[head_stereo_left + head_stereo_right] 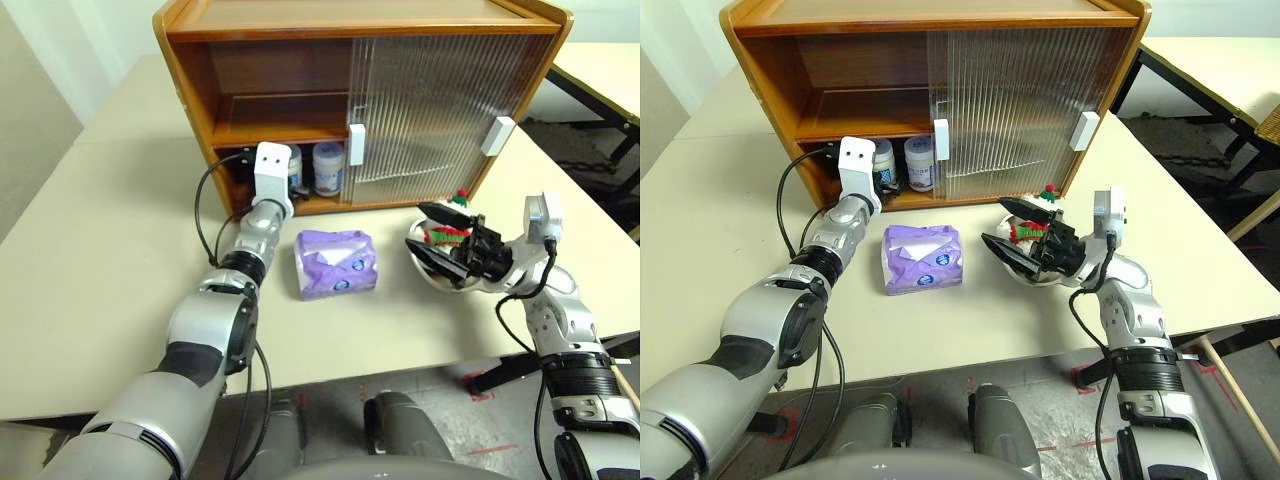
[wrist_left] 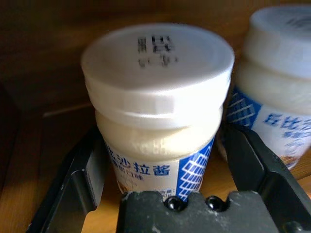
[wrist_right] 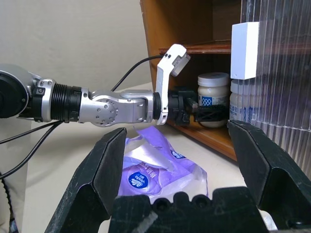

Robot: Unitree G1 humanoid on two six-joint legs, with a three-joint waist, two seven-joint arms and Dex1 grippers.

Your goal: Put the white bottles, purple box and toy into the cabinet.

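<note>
- One purple box (image 1: 338, 264) lies nearest on the tabletop (image 1: 100, 260), flat, with its long axis running from nine to three o'clock. Its opened flap faces up, and a round dark blue label sits on the near side; I cannot read the print on it.
- At about three o'clock from the box is one toy (image 1: 452, 222), a white plush with a red-and-green hat, sitting upright in a round bowl (image 1: 428, 268).
- The right hand (image 1: 447, 238) hangs over the near side of that bowl with its two black fingers spread wide and nothing between them. It points toward about ten o'clock, at the box and the cabinet's open side.
- At twelve o'clock from the box stands one cabinet (image 1: 360, 90), orange-brown wood with two shelves. Its two ribbed sliding doors, each with a white handle, are both pushed to the right half, so the left half is open.
- Two white bottles (image 3: 214, 98) stand upright side by side on the lower shelf, at the open part beside the door's edge. Each has a blue-and-white label with Chinese characters.
- The left hand (image 2: 170, 165) reaches level into the lower shelf. Its fingers (image 2: 82, 174) are parted on either side of the left bottle, with gaps showing, so it is not pinching it.
</note>
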